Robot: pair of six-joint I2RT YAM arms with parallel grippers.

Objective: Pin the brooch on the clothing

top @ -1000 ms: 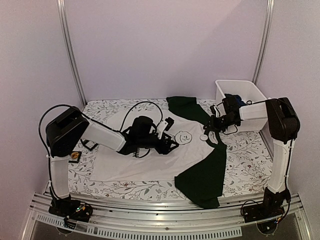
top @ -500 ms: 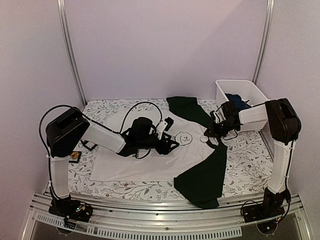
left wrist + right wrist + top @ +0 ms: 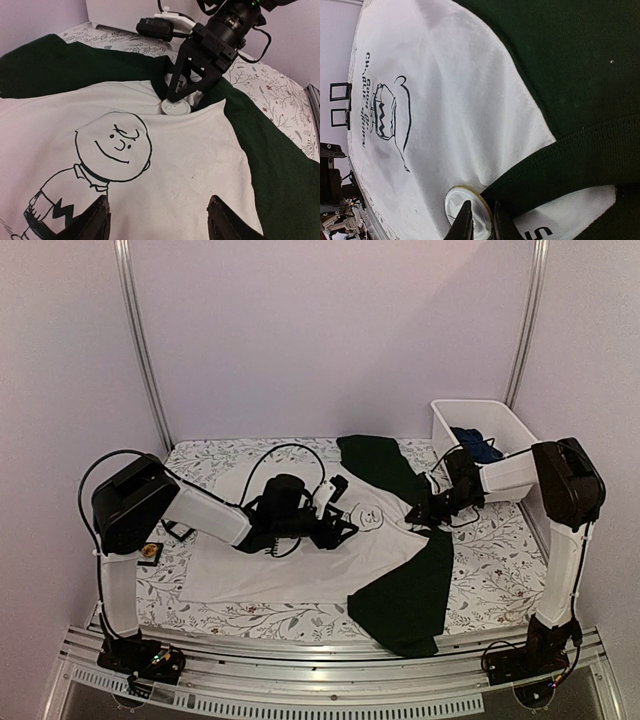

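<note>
the right gripper (image 3: 182, 95) is closing on the brooch, which lies on the t-shirt (image 3: 200, 165) beside the collar (image 3: 159, 84), at one o'clock of the printed face (image 3: 114, 144). the left gripper (image 3: 160, 222) is spread open above the chest. pinning is judged in hand; next, the pin must be pushed through the cloth.

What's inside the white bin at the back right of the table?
A dark blue garment lies bunched in the white bin. The bin's floor and anything beneath the garment are covered, so I cannot tell what else it holds.
</note>
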